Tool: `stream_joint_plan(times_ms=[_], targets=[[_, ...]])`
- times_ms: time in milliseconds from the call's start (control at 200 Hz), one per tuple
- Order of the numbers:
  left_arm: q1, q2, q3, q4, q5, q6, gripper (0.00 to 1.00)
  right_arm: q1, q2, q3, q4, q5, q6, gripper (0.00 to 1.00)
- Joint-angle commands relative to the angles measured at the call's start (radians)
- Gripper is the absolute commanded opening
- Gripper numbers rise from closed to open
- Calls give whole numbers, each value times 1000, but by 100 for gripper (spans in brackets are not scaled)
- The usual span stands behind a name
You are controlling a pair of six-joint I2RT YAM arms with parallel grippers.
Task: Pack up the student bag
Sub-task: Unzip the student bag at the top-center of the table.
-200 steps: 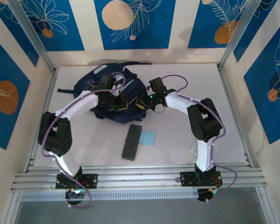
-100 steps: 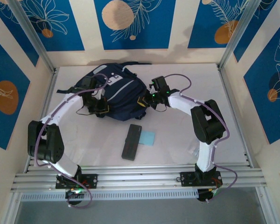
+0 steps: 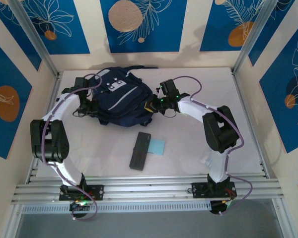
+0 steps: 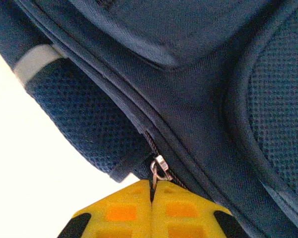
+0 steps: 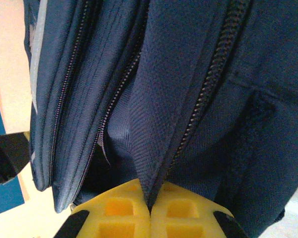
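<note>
White table (image 3: 188, 144) bears one student bag (image 3: 120, 101): left tool (image 4: 151, 187) pinches its zipper pull (image 4: 160, 166), right tool (image 5: 150, 201) its fabric (image 5: 154, 134).

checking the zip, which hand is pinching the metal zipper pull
The left hand: it grips the silver zipper pull of the dark navy fabric backpack; the right hand pinches plain fabric.
</note>
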Motion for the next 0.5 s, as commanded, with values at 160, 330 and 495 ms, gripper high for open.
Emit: stream_joint_plan(times_ms=[160,330,495], targets=[[48,-54,-20,1,-142,-3,25,15,28,108,9,-72,-38,0],[38,-145,-50,-34,-34,-14,69,13,-1,131,-44,-72,-88,49],[-26,-286,-127,-37,52,-64,78,-11,-81,117,-157,46,-133,96]])
